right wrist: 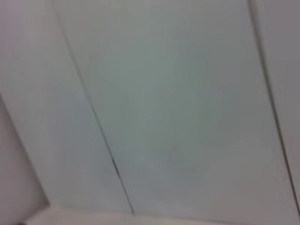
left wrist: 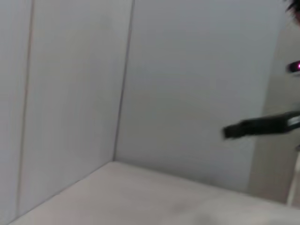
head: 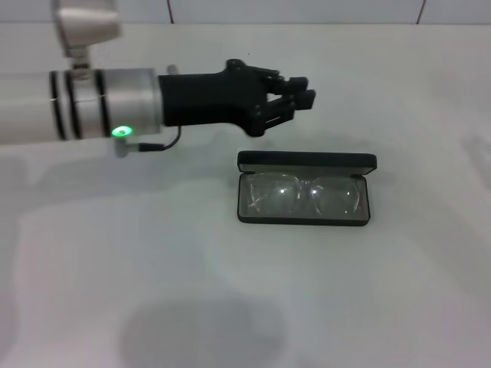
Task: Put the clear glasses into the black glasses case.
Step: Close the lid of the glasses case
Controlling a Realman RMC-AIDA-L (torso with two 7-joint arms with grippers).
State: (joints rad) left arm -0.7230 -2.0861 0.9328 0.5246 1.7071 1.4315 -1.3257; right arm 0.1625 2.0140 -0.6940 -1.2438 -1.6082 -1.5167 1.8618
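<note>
On the white desk (head: 115, 268) I see my left gripper (head: 295, 96) hanging at about twelve o'clock from the open black glasses case (head: 305, 188), its fingers closed on nothing, with the clear glasses (head: 303, 194) lying inside the case's lined tray.

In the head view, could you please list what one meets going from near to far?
Bare table → black glasses case with the clear glasses inside → left gripper → back wall.
</note>
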